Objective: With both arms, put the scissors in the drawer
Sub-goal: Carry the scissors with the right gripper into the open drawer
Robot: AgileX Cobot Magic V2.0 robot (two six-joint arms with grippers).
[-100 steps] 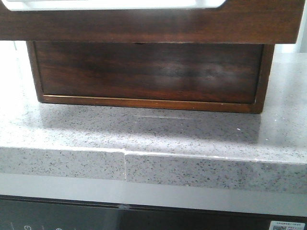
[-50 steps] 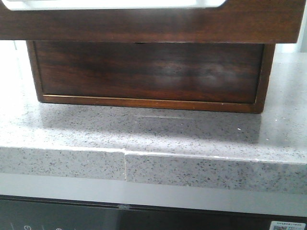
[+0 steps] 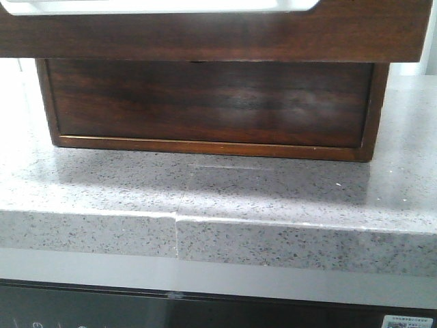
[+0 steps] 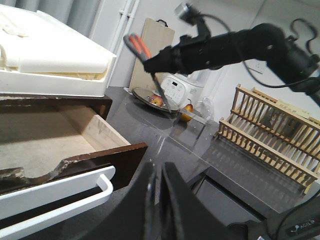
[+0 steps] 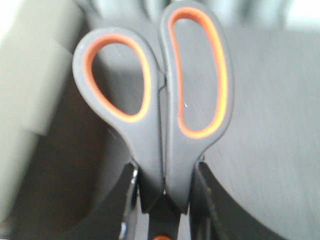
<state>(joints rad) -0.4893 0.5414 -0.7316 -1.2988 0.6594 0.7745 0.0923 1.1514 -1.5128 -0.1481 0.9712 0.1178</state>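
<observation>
The drawer (image 3: 218, 34) fills the top of the front view, a wide dark reddish-brown front with a white insert (image 3: 164, 5) at its top. In the left wrist view the drawer (image 4: 127, 160) stands pulled open, with a pale empty inside and a white handle (image 4: 60, 195). My left gripper (image 4: 160, 165) is shut and empty, just beside the drawer's front corner. My right gripper (image 5: 165, 170) is shut on the scissors (image 5: 160, 100), which have grey handles with orange lining. In the left wrist view my right gripper (image 4: 155, 62) holds the scissors (image 4: 134, 44) in the air beyond the drawer. No gripper shows in the front view.
The wooden cabinet body (image 3: 212, 102) sits on a grey speckled counter (image 3: 205, 191). A white tray (image 4: 50, 60) lies on the cabinet top. A wooden dish rack (image 4: 270, 135), a plate with fruit (image 4: 155, 100), a rice cooker (image 4: 175, 87) and a cutting board (image 4: 150, 50) stand on the far counter.
The cabinet sits very slightly further left in the front view. Nothing else has visibly changed.
</observation>
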